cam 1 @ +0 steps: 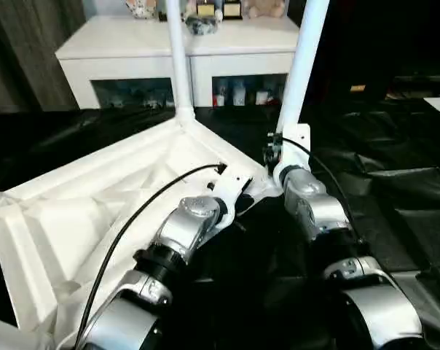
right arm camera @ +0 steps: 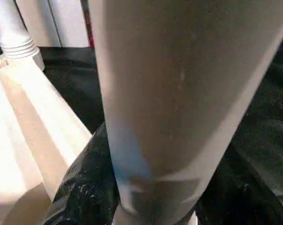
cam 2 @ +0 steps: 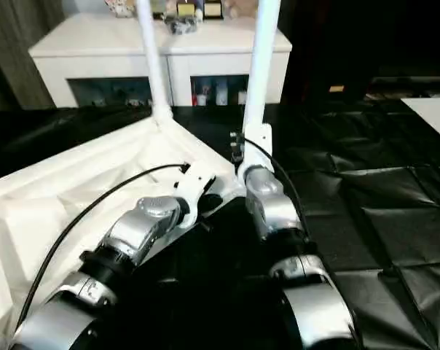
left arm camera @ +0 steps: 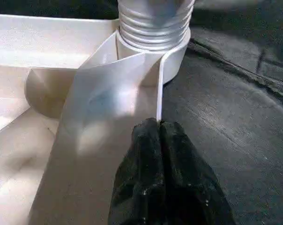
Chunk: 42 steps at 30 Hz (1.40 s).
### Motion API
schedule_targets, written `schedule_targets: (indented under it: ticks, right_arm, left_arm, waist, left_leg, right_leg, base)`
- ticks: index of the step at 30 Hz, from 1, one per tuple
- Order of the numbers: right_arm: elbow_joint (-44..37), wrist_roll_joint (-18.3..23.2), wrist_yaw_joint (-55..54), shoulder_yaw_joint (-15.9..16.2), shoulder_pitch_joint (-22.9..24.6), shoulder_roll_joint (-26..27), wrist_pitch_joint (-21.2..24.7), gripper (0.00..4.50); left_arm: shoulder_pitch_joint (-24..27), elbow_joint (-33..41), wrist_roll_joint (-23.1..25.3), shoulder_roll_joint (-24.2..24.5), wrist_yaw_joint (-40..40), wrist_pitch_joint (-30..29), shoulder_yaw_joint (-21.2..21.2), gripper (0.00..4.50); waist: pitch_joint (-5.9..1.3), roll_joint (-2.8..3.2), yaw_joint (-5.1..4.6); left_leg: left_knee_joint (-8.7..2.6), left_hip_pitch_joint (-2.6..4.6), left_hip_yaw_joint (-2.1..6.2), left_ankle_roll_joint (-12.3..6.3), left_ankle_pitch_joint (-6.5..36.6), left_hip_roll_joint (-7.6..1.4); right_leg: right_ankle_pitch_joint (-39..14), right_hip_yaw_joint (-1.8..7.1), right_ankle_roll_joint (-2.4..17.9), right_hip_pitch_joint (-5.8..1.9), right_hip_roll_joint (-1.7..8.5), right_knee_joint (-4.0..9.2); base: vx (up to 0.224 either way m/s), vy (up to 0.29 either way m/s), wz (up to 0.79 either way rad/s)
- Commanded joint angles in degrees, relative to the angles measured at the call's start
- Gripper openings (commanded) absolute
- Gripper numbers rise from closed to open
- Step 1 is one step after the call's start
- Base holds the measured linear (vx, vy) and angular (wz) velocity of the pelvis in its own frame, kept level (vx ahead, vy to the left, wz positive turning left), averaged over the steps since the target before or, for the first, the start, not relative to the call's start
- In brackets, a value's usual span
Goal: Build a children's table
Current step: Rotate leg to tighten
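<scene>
1. A white ribbed plastic tabletop lies underside up on black sheeting.
2. Two tapered white tube legs stand upright at its corners.
3. The right silver forearm reaches the nearer leg.
4. A white cabinet stands behind.

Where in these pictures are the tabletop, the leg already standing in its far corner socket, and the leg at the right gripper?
tabletop (cam 1: 96,211): left eye view, ribbed underside.
standing leg (cam 1: 178,65): left eye view, mid shaft.
leg at the right gripper (cam 1: 301,65): left eye view, mid shaft.
</scene>
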<state>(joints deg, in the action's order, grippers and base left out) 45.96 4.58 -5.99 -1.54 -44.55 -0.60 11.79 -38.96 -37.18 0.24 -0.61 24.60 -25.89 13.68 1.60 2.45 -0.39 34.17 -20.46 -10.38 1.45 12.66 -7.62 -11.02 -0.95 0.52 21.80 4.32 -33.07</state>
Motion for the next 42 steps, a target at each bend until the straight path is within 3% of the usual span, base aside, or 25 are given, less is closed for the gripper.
schedule_targets:
  ticks: [1, 4, 6, 10, 11, 12, 14, 15, 17, 18, 19, 23, 28, 29, 31, 34, 38, 42]
  right_arm:
    - [7.19, -0.57, -0.41, 0.49, 2.60, 0.99, 1.86, 1.83]
    - [6.74, 0.28, 3.89, 0.34, 2.17, 0.97, -1.39, 1.83]
    - [6.71, 0.26, 5.74, 0.12, 1.63, 0.64, -3.24, 2.39]
    - [1.72, 1.44, 14.36, 1.17, 1.49, -1.62, -4.47, 2.87]
    - [1.47, 1.54, 14.74, 1.22, 1.54, -1.71, -4.35, 2.95]
    - [-0.89, 2.47, 18.46, 1.70, 2.09, -2.51, -3.19, 2.95]
    - [-4.56, 3.30, 21.90, 2.15, 3.32, -3.84, -2.21, 2.99]
    - [-6.17, 3.93, 23.27, 2.19, 3.90, -4.38, -1.21, 3.17]
    - [-8.67, 4.58, 25.46, 2.59, 4.92, -5.63, 0.39, 3.39]
    - [-12.59, 5.11, 28.94, 3.61, 6.75, -8.03, 2.10, 3.39]
    - [-15.56, 5.53, 32.64, 4.65, 8.45, -10.17, 3.46, 3.60]
    - [-23.72, 7.93, 43.71, 7.21, 13.34, -15.68, 5.61, 3.71]
    - [-33.41, 9.53, 56.98, 11.43, 19.13, -24.05, 6.95, 3.71]
    - [-36.51, 10.27, 60.22, 12.74, 20.57, -26.53, 7.89, 3.71]
    - [-37.80, 10.52, 61.78, 13.44, 21.19, -27.67, 8.11, 3.71]
    - [-40.11, 10.17, 64.42, 14.73, 22.22, -29.61, 8.45, 3.71]
    - [-39.59, 8.21, 65.30, 15.92, 21.99, -30.27, 7.77, 3.71]
    - [-39.37, 6.89, 66.37, 17.61, 21.71, -31.32, 7.06, 3.71]
  left_arm:
    - [-0.88, -2.93, 1.24, 1.17, -3.85, 0.08, -2.21, 0.00]
    - [-1.30, -3.38, 1.26, 1.70, -3.13, 1.21, -2.06, 0.00]
    - [-1.32, -3.34, 1.34, 2.14, -1.83, 1.80, -1.67, 0.00]
    - [0.41, -0.18, 2.02, 5.27, 5.33, 4.80, 1.61, 0.00]
    - [0.49, -0.05, 2.03, 5.39, 5.54, 4.79, 1.69, 0.00]
    - [1.28, 1.27, 2.03, 6.54, 7.62, 4.73, 2.50, 0.00]
    - [2.32, 2.92, 2.34, 8.24, 10.27, 5.91, 3.76, 0.00]
    - [2.84, 3.69, 2.27, 9.01, 11.68, 6.39, 4.22, 0.00]
    - [3.63, 5.07, 2.15, 10.21, 13.14, 5.76, 4.66, 0.00]
    - [5.09, 7.47, 2.12, 12.63, 16.39, 6.24, 5.79, 0.00]
    - [6.40, 9.60, 1.64, 14.51, 19.17, 6.56, 6.42, 0.00]
    - [9.88, 15.71, -0.59, 19.58, 28.01, 8.86, 8.26, 0.00]
    - [13.73, 23.43, -4.54, 25.75, 38.49, 9.65, 9.45, 0.00]
    - [14.39, 25.45, -5.23, 27.31, 40.28, 8.93, 9.33, 0.00]
    - [14.58, 26.05, -5.44, 27.79, 40.65, 8.69, 9.07, 0.00]
    - [14.88, 27.24, -6.07, 28.44, 41.31, 8.55, 8.37, 0.00]
    - [15.05, 28.18, -6.33, 29.03, 42.17, 8.53, 8.33, 0.00]
    - [15.33, 29.00, -6.76, 29.02, 42.31, 8.05, 8.30, 0.00]
  waist:
    - [-1.87, -0.24, 0.01]
    - [-1.96, -0.31, 0.23]
    - [-2.02, -0.24, 0.36]
    - [-2.44, 0.15, 0.37]
    - [-2.93, 0.07, 0.41]
    - [-3.30, 0.14, 0.49]
    - [-3.37, 0.32, 0.84]
    - [-3.45, 0.61, 0.95]
    - [-3.48, 0.61, 1.22]
    - [-3.32, 0.61, 1.77]
    - [-3.23, 0.77, 1.79]
    - [-2.89, 0.96, 2.87]
    - [-2.72, 1.36, 3.47]
    - [-2.55, 1.11, 3.55]
    - [-2.48, 1.20, 3.59]
    - [-2.33, 1.01, 3.83]
    - [-2.38, 0.94, 3.66]
    - [-2.73, 0.89, 3.79]
  left_leg:
    - [-5.84, 0.32, 2.39, 0.39, 20.28, -4.67]
    - [-5.84, 0.41, 2.29, 0.24, 19.98, -4.74]
    - [-5.84, 0.23, 2.25, -0.35, 18.47, -4.79]
    - [-5.60, -0.41, 2.37, -1.81, 14.01, -4.96]
    - [-5.04, -0.44, 2.31, -3.17, 9.62, -5.09]
    - [-4.23, -0.56, 2.08, -5.72, 3.64, -4.90]
    - [-3.54, -0.40, 1.76, -9.35, -1.22, -4.89]
    - [-3.24, -0.58, 1.68, -11.16, -2.78, -4.96]
    - [-3.08, -0.39, 1.65, -12.15, -3.88, -5.23]
    - [-3.13, -0.35, 1.67, -12.74, -3.47, -5.59]
    - [-3.15, -0.35, 1.60, -12.58, -2.98, -5.64]
    - [-3.64, 0.07, 1.51, -9.38, 0.90, -6.15]
    - [-3.76, 0.15, 1.24, -6.72, 2.99, -6.04]
    - [-3.99, 0.15, 1.22, -6.07, 4.50, -6.11]
    - [-4.01, 0.13, 0.96, -5.58, 5.61, -5.97]
    - [-4.19, 0.33, 0.69, -3.39, 8.86, -5.98]
    - [-4.08, 0.17, 0.72, -2.72, 8.89, -5.72]
    - [-3.67, -0.03, 0.78, -3.94, 5.53, -5.67]
  right_leg:
    - [-14.99, 1.91, 10.96, -0.75, 4.30, 4.33]
    - [-15.56, 1.94, 10.62, -0.65, 4.34, 4.48]
    - [-13.52, 1.92, 11.04, -0.85, 4.28, 4.30]
    - [-7.22, 1.72, 13.09, -1.78, 4.54, 3.51]
    - [-0.91, 1.56, 14.24, -2.08, 4.50, 2.79]
    - [7.49, 1.47, 15.97, -2.28, 4.47, 1.87]
    - [14.32, 1.18, 18.06, -1.91, 4.44, 1.38]
    - [16.15, 1.09, 18.71, -1.97, 4.64, 1.09]
    - [16.64, 0.85, 19.07, -1.87, 4.61, 1.02]
    - [14.20, 0.54, 19.01, -1.93, 4.64, 1.07]
    - [12.91, 0.58, 18.88, -1.80, 4.63, 1.11]
    - [6.24, 0.56, 17.69, -1.68, 4.39, 1.36]
    - [4.54, 0.47, 17.23, -1.49, 4.09, 1.22]
    - [2.97, 0.51, 16.86, -1.62, 4.03, 1.36]
    - [1.64, 0.66, 16.71, -1.43, 4.18, 1.47]
    - [-3.60, 0.88, 15.83, -1.29, 4.34, 1.94]
    - [-5.05, 0.95, 15.26, -1.23, 4.32, 2.01]
    - [-1.30, 0.86, 15.63, -1.48, 4.31, 1.51]
  base:
    - [0.000, 0.000, 0.00]
    - [0.000, 0.000, 0.00]
    - [0.000, 0.000, 0.00]
    - [0.000, 0.000, 0.00]
    - [0.000, 0.000, 0.00]
    - [0.000, 0.000, 0.00]
    - [0.000, 0.000, 0.00]
    - [0.000, 0.000, 0.00]
    - [0.000, 0.000, 0.00]
    - [0.000, 0.000, 0.00]
    - [0.000, 0.000, 0.00]
    - [0.000, 0.000, 0.00]
    - [0.000, 0.000, 0.00]
    - [0.000, 0.000, 0.00]
    - [0.000, 0.000, 0.00]
    - [0.000, 0.000, 0.00]
    - [0.000, 0.000, 0.00]
    - [0.000, 0.000, 0.00]
